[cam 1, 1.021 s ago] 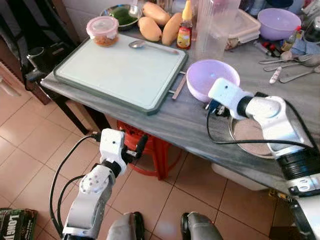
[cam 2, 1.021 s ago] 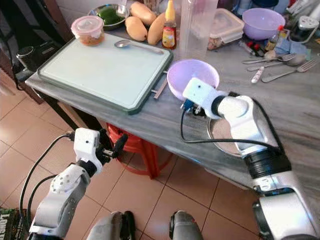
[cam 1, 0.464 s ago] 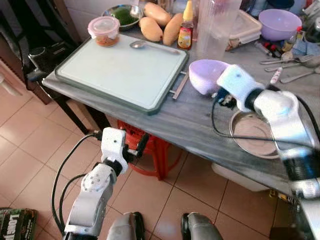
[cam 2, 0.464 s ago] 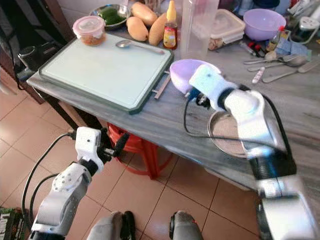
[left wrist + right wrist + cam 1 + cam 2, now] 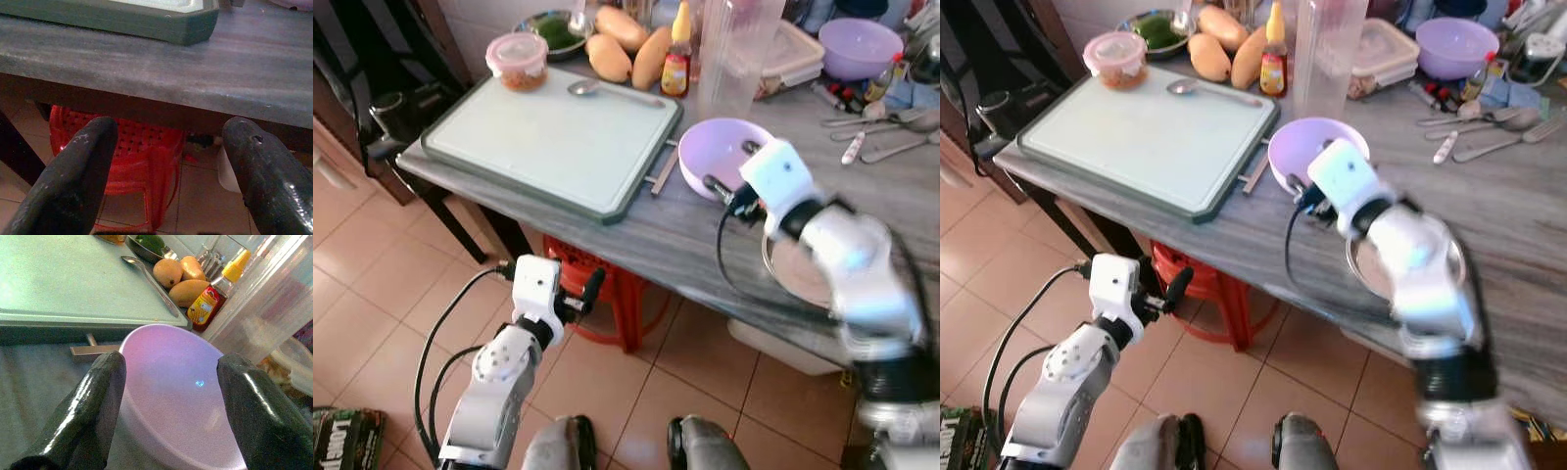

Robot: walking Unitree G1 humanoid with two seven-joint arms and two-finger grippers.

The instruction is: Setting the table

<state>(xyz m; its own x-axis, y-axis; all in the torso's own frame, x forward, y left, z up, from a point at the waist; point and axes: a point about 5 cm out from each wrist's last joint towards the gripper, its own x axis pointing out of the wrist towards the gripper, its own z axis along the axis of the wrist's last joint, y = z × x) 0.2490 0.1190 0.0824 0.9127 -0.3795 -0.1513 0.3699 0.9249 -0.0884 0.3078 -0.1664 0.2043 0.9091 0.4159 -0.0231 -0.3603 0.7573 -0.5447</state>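
A lilac plastic bowl (image 5: 720, 155) sits upright on the grey table (image 5: 646, 235), just right of the green cutting board (image 5: 548, 137). My right gripper (image 5: 722, 189) is at the bowl's near rim and open. In the right wrist view its two fingers (image 5: 93, 406) stand either side of the bowl (image 5: 171, 391) without closing on it. A round metal plate (image 5: 1369, 272) lies on the table under my right forearm. My left gripper (image 5: 590, 286) is open in front of the table edge, nothing between its fingers (image 5: 73, 176).
A spoon (image 5: 607, 90) and a pink-lidded jar (image 5: 517, 61) rest on the board. Behind are mangoes (image 5: 626, 49), a sauce bottle (image 5: 680, 49), a clear pitcher (image 5: 734, 59), a second lilac bowl (image 5: 859, 44) and loose cutlery (image 5: 881, 122). A red stool (image 5: 607, 294) stands under the table.
Half a second ago the bowl was tipped up against my right gripper; now it lies flat on the table. My right arm has shifted and is blurred. The left arm has barely moved.
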